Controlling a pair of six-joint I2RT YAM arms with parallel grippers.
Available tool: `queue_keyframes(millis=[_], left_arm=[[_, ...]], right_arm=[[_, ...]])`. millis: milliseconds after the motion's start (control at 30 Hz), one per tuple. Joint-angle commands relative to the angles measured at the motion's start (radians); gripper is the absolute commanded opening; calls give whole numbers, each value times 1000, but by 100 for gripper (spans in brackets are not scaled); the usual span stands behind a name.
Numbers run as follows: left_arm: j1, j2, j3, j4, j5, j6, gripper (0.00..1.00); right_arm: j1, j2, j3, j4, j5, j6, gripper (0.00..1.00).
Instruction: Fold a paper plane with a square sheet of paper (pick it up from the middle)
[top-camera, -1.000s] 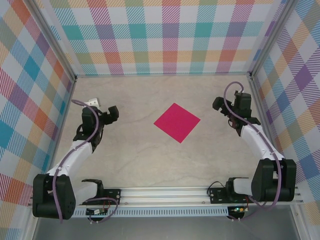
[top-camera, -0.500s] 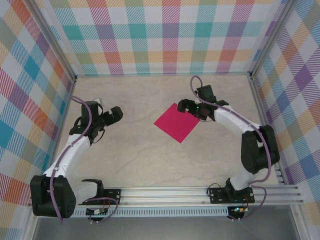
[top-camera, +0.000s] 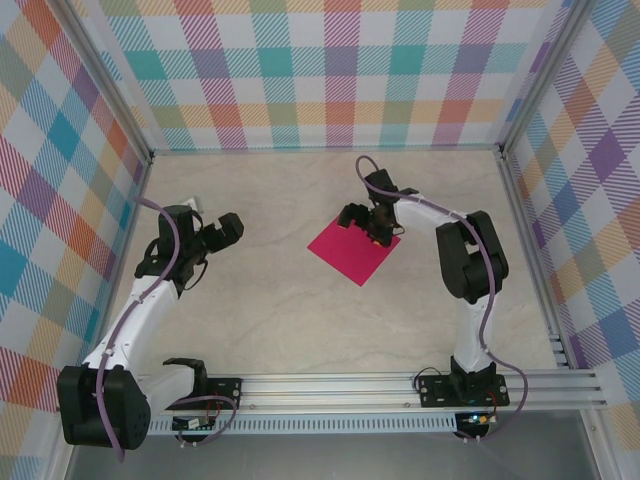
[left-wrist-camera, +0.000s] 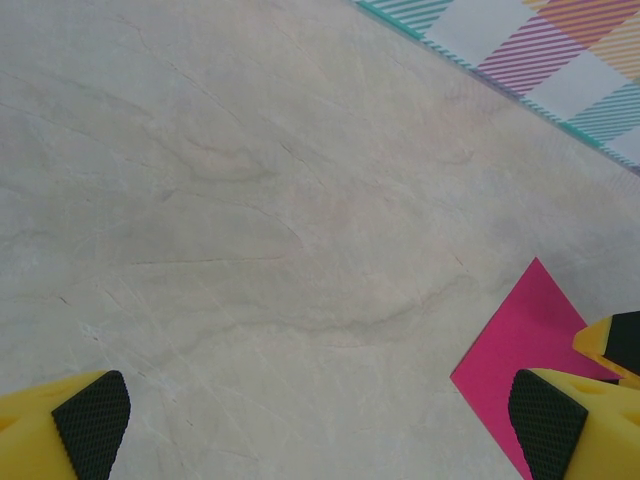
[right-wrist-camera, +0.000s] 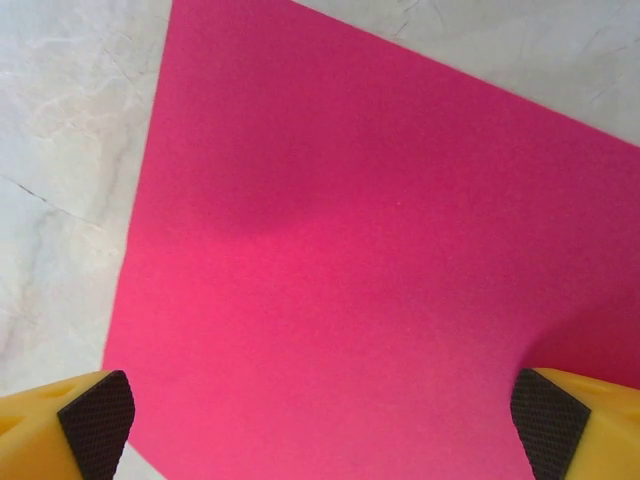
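The left gripper (top-camera: 226, 232) hovers with its jaws spread wide over the marbled tabletop (top-camera: 290, 320), well left of the flat magenta square sheet of paper (top-camera: 350, 255) lying mid-table, above whose far part the right gripper (top-camera: 362, 222) hangs, jaws equally wide.

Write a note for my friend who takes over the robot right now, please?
Left gripper: open and empty, over the bare table, to the left of the paper.
Right gripper: open and empty, above the far part of the square sheet of paper.
Paper: flat and unfolded, in the middle of the table.
Done: no pick-up and no creases yet.
Left: grasp the sheet at its middle, then do all the folding.
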Motion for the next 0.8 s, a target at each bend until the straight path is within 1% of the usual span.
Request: queue_keyframes(millis=[0, 167, 300, 400, 467, 533, 667, 767], left_arm=[[3, 9, -10, 12, 2, 20, 100], [2, 14, -4, 9, 8, 21, 100], [3, 21, -8, 16, 17, 17, 100], [2, 32, -6, 17, 25, 16, 100], [2, 35, -9, 18, 30, 14, 100], [3, 36, -8, 14, 31, 14, 100], [3, 32, -7, 9, 31, 13, 100], [2, 28, -6, 1, 29, 12, 100]], right_arm=[[21, -10, -46, -74, 2, 66, 100], [51, -128, -225, -85, 38, 116, 100], [101, -292, -406, -133, 98, 203, 100], [153, -427, -535, -158, 115, 290, 100], [171, -495, -587, -159, 97, 318, 100], [169, -542, -571, -202, 88, 252, 100], [169, -575, -393, -390, 167, 21, 100], [169, -540, -310, -495, 237, -32, 100]])
